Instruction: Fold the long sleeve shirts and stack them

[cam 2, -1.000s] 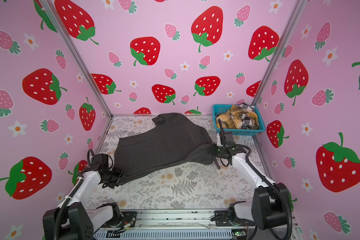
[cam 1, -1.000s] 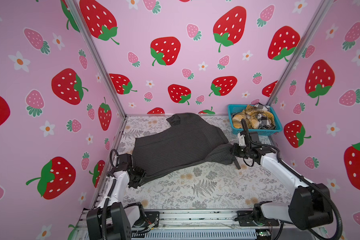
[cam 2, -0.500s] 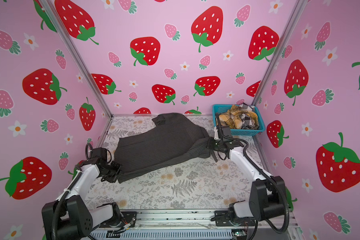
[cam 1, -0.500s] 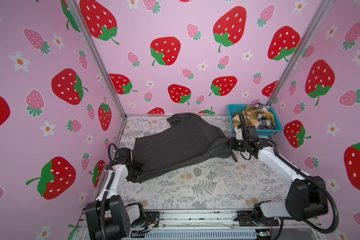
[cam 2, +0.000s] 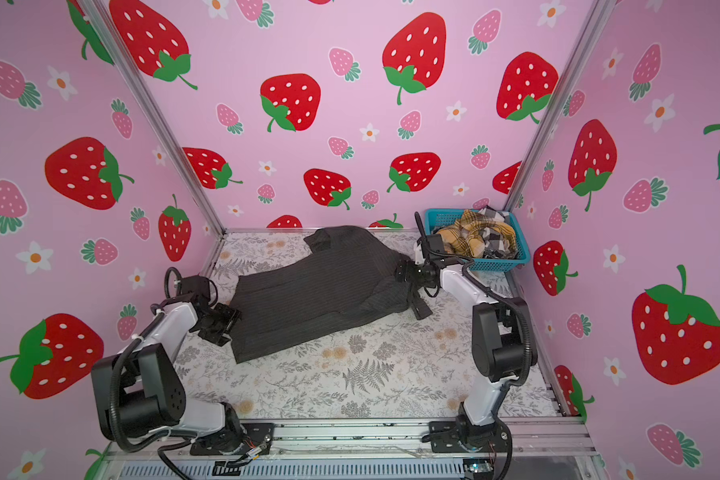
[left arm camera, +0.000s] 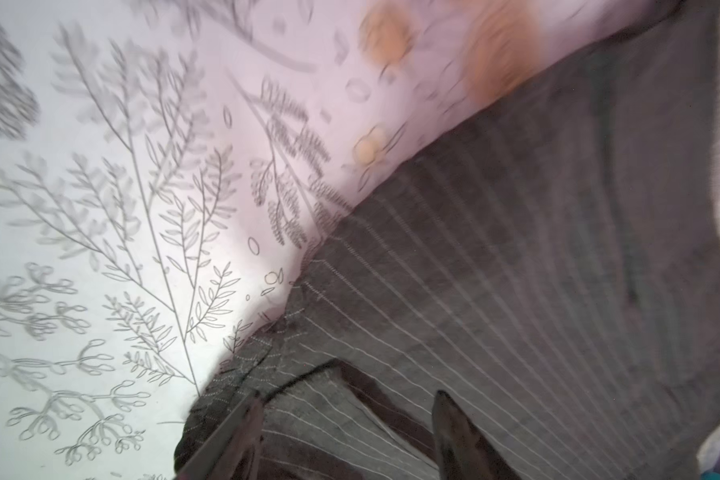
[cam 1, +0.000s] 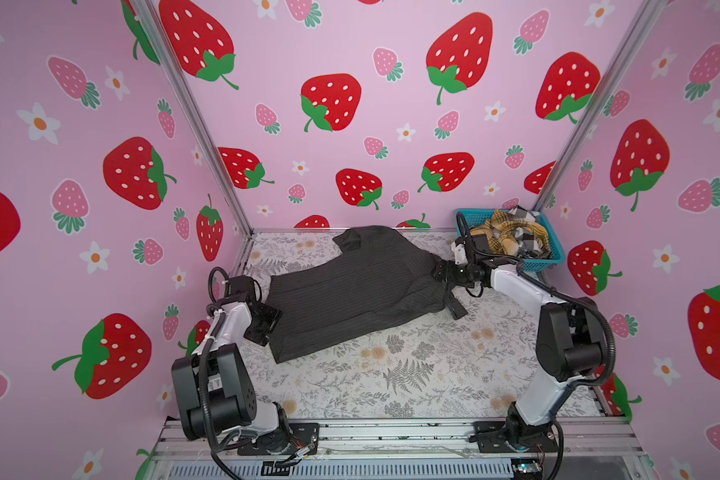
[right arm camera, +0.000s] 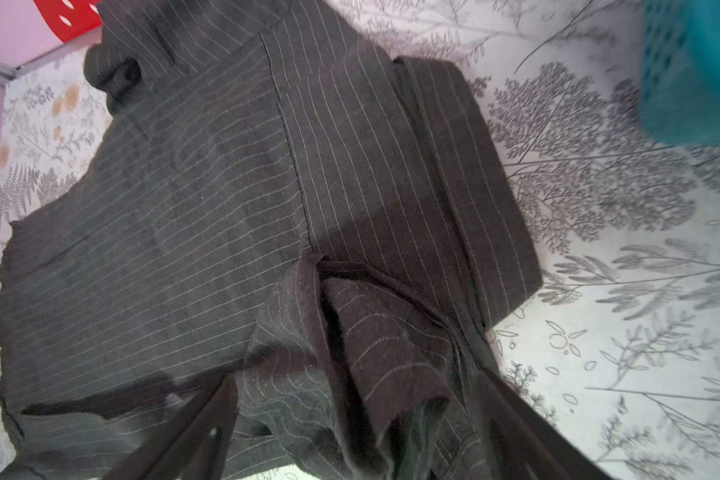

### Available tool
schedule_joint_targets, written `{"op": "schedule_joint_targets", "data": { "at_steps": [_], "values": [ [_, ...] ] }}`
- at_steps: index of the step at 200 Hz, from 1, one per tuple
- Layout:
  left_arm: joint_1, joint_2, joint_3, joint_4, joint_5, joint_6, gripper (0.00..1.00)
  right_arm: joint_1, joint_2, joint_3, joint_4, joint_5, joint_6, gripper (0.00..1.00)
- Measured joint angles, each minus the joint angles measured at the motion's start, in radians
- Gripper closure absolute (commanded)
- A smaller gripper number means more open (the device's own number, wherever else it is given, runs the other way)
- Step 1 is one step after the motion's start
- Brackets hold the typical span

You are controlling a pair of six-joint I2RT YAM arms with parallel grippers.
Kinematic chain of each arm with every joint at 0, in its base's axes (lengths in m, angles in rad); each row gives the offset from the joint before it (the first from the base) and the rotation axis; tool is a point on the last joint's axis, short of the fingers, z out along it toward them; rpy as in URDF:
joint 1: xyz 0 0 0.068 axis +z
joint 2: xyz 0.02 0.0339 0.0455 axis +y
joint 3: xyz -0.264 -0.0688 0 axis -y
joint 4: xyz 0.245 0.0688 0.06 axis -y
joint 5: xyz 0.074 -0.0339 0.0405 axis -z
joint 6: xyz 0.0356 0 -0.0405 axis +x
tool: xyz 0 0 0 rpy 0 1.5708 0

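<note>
A charcoal pinstriped long sleeve shirt [cam 1: 350, 291] lies spread on the floral table in both top views [cam 2: 316, 299]. My left gripper [cam 1: 267, 326] sits at the shirt's left hem edge, behind the near-left corner. In the left wrist view its fingers [left arm camera: 242, 432] stand apart over the striped cloth [left arm camera: 474, 291], so the gripper [left arm camera: 350, 415] is open. My right gripper [cam 1: 439, 273] is at the shirt's right end. In the right wrist view it is open [right arm camera: 356, 428], its wide fingers [right arm camera: 196, 424] either side of a loose bunch of cloth [right arm camera: 371, 332]. A mustard plaid shirt [cam 1: 499, 239] and a black-and-white check shirt [cam 1: 524, 216] lie crumpled in the basket.
A teal mesh basket [cam 1: 555, 259] [cam 2: 520, 254] stands in the back right corner, just behind my right arm. Pink strawberry walls close off the left, back and right sides. Bare floral tabletop [cam 1: 391, 374] stretches in front of the shirt.
Both grippers held the shirt's ends and carried it toward the back of the table. Now both have opened, and the cloth rests on the table.
</note>
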Motion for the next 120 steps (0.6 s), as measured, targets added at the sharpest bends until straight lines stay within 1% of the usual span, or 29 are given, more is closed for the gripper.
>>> {"op": "schedule_joint_targets", "data": {
  "at_steps": [8, 20, 27, 39, 47, 58, 60, 63, 76, 95, 107, 120],
  "values": [
    [0.0, -0.034, 0.01, -0.002, -0.005, 0.002, 0.53, 0.007, -0.027, 0.001, -0.011, 0.018, -0.007, 0.12],
    [-0.014, -0.073, 0.007, -0.002, -0.003, -0.003, 0.63, 0.033, -0.076, -0.009, -0.021, 0.051, -0.021, 0.2],
    [-0.032, -0.088, -0.006, 0.004, 0.005, -0.007, 0.71, 0.056, -0.104, -0.021, -0.023, 0.066, -0.025, 0.25],
    [-0.08, -0.094, -0.046, 0.025, 0.031, -0.033, 0.8, 0.108, -0.139, -0.046, -0.023, 0.087, -0.035, 0.34],
    [-0.122, -0.087, -0.086, 0.049, 0.056, -0.044, 0.86, 0.141, -0.145, -0.06, -0.022, 0.096, -0.033, 0.37],
    [-0.171, -0.062, -0.133, 0.074, 0.083, -0.076, 0.93, 0.18, -0.127, -0.077, -0.021, 0.094, -0.034, 0.37],
    [-0.181, -0.055, -0.142, 0.077, 0.089, -0.077, 0.97, 0.186, -0.122, -0.079, -0.021, 0.092, -0.032, 0.37],
    [-0.191, -0.047, -0.151, 0.084, 0.095, -0.083, 1.0, 0.195, -0.113, -0.083, -0.02, 0.092, -0.03, 0.37],
    [-0.229, 0.009, -0.183, 0.106, 0.124, -0.106, 1.0, 0.215, -0.056, -0.095, -0.019, 0.085, -0.027, 0.36],
    [-0.238, 0.067, -0.196, 0.132, 0.141, -0.13, 1.0, 0.218, 0.033, -0.095, -0.026, 0.087, -0.024, 0.37],
    [-0.236, 0.086, -0.197, 0.145, 0.142, -0.132, 1.0, 0.217, 0.063, -0.095, -0.048, 0.114, -0.023, 0.33],
    [-0.227, 0.095, -0.196, 0.155, 0.15, -0.127, 1.0, 0.215, 0.055, -0.095, -0.079, 0.152, -0.017, 0.3]
  ]
}}
